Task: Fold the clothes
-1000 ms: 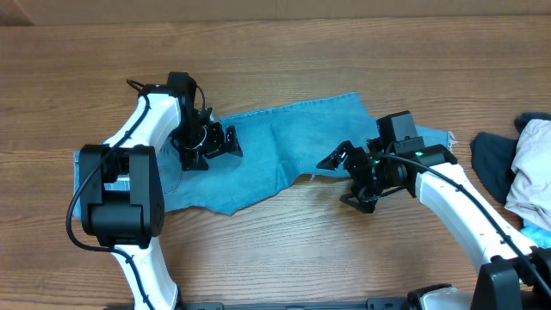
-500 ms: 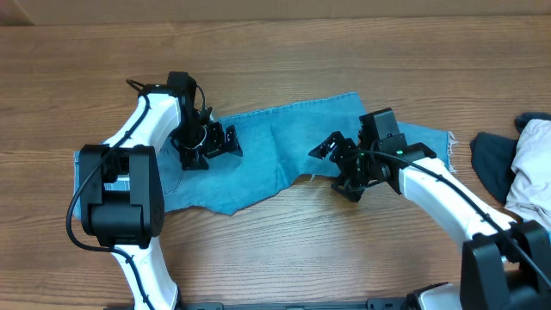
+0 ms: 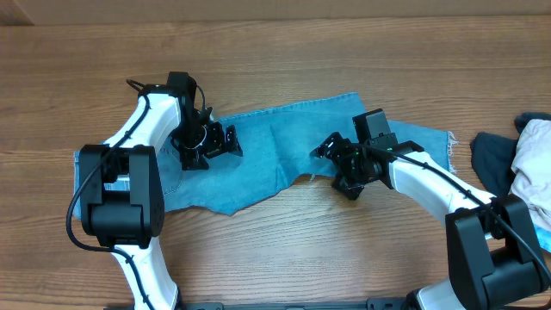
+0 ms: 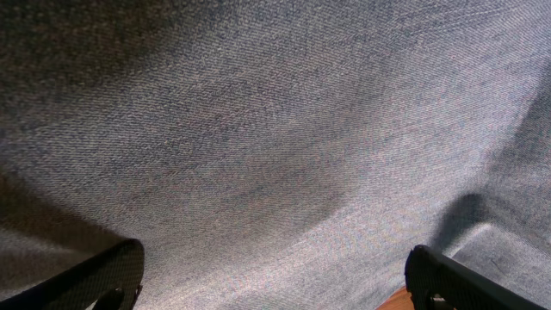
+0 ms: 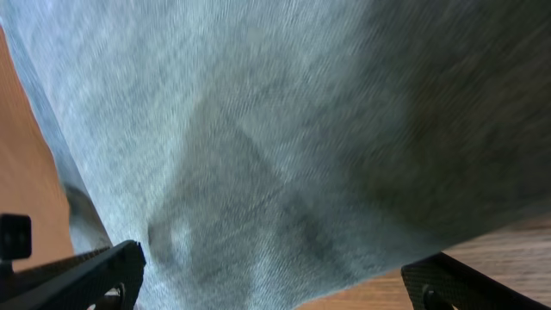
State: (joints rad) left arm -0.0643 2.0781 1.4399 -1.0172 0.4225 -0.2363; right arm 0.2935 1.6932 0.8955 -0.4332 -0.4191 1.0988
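Observation:
The light blue denim jeans (image 3: 284, 146) lie flat across the middle of the table. My left gripper (image 3: 213, 150) is open and sits low over the left part of the jeans. In the left wrist view the denim (image 4: 275, 129) fills the frame between my spread fingertips (image 4: 103, 277). My right gripper (image 3: 334, 169) is open over the jeans' front edge, right of centre. In the right wrist view the denim (image 5: 284, 146) lies between my wide-apart fingertips (image 5: 86, 275), with its edge meeting bare wood (image 5: 379, 297) at the bottom.
A pile of other clothes lies at the right edge: a dark navy cloth (image 3: 491, 164) and a white cloth (image 3: 534, 164). The wooden table (image 3: 284, 241) extends in front of and behind the jeans.
My right gripper has moved down and slightly left, over the cloth near its front edge. The left arm has not moved.

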